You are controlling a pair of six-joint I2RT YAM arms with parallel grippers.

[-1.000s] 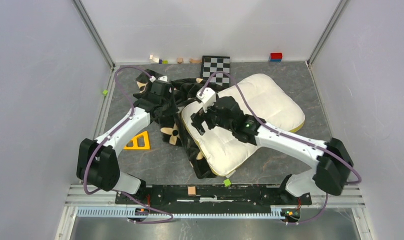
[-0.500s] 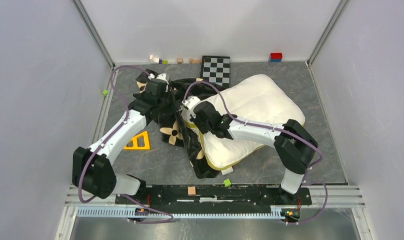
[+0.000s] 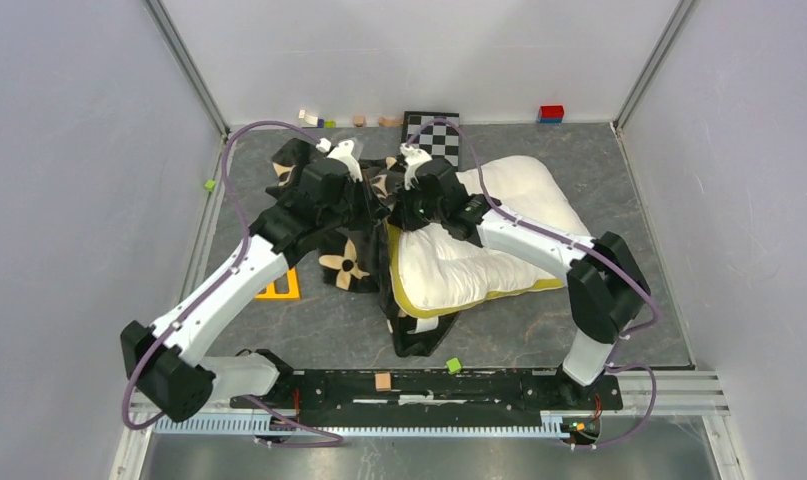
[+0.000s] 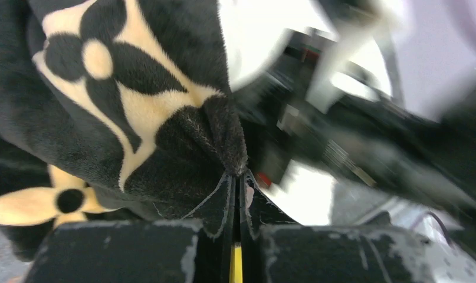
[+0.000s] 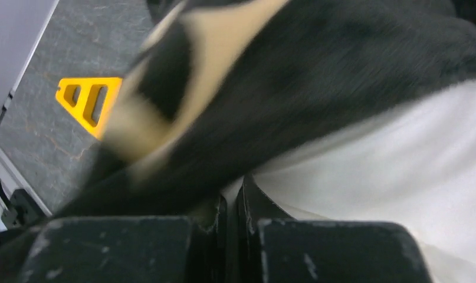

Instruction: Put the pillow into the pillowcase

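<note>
Nearest the arm bases, on the grey table point(image 3: 309, 335), a loose corner of the pillowcase point(image 3: 416, 335) lies spread out from under the pillow point(image 3: 469, 270). The pillow's left edge lies mostly bare against the black plush, and most of its cream bulk lies uncovered to the right. Both things look soft and light. The pillow is plump and springy, so it will likely squash and bulge rather than slide cleanly, and its yellow-banded edge is probably the firmest place to pinch. The pillowcase is limp plush that will bunch and drag, so it is best held at the rim of its mouth, one hold on each side, and drawn over. Farther back, the left gripper point(image 4: 238, 186) and the right gripper point(image 5: 232, 203) sit close together over the pillow's far-left corner. The overhead view gives this layout but hides the fingertips. The left wrist view shows its jaws pressed together on a fold of the flowered fabric. The right wrist view is blurred and shows its jaws all but closed where black plush meets white pillow, seemingly pinching the case's edge, with a yellow triangle point(image 5: 88, 101) on the table beyond. Only the overhead view shows the checkered board point(image 3: 432, 135) by the far wall.
</note>
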